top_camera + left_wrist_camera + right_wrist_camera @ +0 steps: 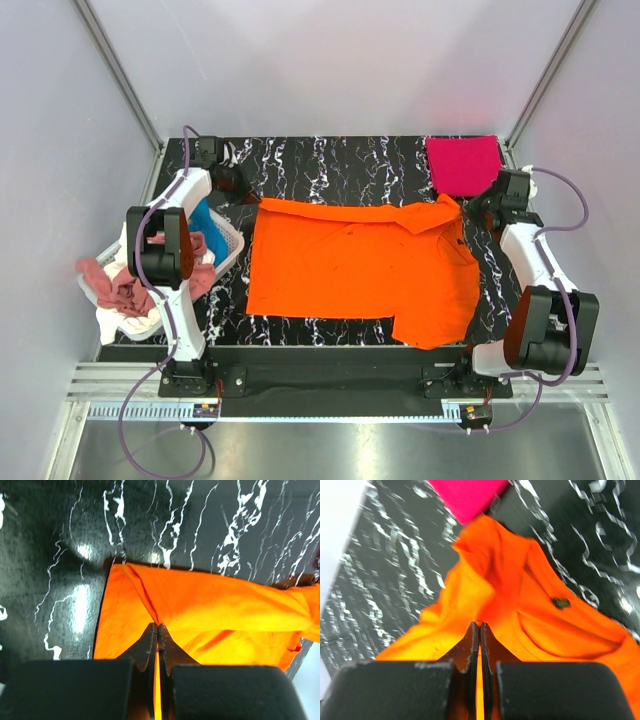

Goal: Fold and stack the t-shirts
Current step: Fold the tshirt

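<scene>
Surface (330, 160): black marbled, carrying orange t-shirt (360, 270), lying spread.
Left claw (158, 626): pinching its far-left edge.
Right claw (479, 625): pinching its far-right edge.
Progress: pink t-shirt (463, 165) sitting folded beyond it; other shirts (120, 290) waiting in basket (232, 243), left.

The orange t-shirt (360, 265) in front of me is one bright, plain colour, turning yellower where light catches it in my left wrist view. It carries a small dark label (562, 602). At one o'clock on the table lies a plain crimson-pink t-shirt (463, 165). The table (330, 160) is black, veined with white like marble. At nine o'clock the basket (232, 240) is white, with blue showing inside. A dusty rose-red t-shirt (115, 285) and a white t-shirt (125, 322) spill over it. My left gripper (158, 630) and right gripper (479, 627) are matt black. My arms (540, 265) are white and black, and their cables (586, 210) are purple.
</scene>
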`<state>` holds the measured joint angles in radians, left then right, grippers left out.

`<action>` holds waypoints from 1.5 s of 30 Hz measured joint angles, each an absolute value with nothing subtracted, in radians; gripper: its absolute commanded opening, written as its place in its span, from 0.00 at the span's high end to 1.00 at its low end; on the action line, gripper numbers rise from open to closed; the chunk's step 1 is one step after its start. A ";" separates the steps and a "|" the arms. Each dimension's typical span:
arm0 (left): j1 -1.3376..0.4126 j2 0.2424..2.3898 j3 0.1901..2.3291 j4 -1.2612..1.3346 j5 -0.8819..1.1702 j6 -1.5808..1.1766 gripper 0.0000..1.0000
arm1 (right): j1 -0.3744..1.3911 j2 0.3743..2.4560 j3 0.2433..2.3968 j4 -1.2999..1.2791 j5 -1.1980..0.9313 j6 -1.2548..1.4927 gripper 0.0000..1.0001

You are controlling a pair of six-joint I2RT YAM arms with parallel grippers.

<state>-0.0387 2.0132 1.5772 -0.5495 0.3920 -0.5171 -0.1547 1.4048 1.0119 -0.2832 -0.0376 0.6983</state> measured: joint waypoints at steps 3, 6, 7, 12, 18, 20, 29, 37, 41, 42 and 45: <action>-0.039 2.013 1.576 -0.573 0.389 -0.506 1.00 | -0.155 1.400 0.952 -0.278 -0.038 0.715 0.99; -0.044 2.009 1.565 -0.595 0.381 -0.492 1.00 | -0.155 1.389 0.904 -0.286 -0.032 0.732 0.99; -0.048 2.005 1.559 -0.606 0.376 -0.487 1.00 | -0.155 1.383 0.893 -0.289 -0.025 0.736 0.99; -0.073 2.002 1.554 -0.669 0.334 -0.452 1.00 | -0.155 1.342 0.870 -0.295 -0.007 0.750 1.00; -0.109 2.002 1.554 -0.722 0.260 -0.433 1.00 | -0.155 1.293 0.864 -0.313 0.017 0.753 1.00; -0.115 2.001 1.554 -0.733 0.232 -0.425 1.00 | -0.155 1.290 0.863 -0.324 0.020 0.753 1.00; -0.125 1.999 1.554 -0.775 0.168 -0.403 1.00 | -0.155 1.247 0.809 -0.347 0.025 0.764 1.00; -0.155 2.012 1.584 -0.828 0.148 -0.369 0.77 | -0.155 1.210 0.715 -0.348 0.047 0.807 0.72; -0.165 2.027 1.620 -0.875 0.148 -0.341 0.67 | -0.155 1.213 0.697 -0.397 0.041 0.818 0.59; -0.166 2.028 1.634 -0.890 0.147 -0.335 0.66 | -0.155 1.213 0.699 -0.414 0.042 0.813 0.55; -0.166 2.028 1.691 -0.920 0.146 -0.323 0.62 | -0.155 1.215 0.732 -0.468 0.046 0.781 0.48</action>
<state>-0.1658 2.0285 1.6905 -0.9199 0.1459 -0.3229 -0.1547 1.2152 0.7322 -0.4679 0.0463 0.7807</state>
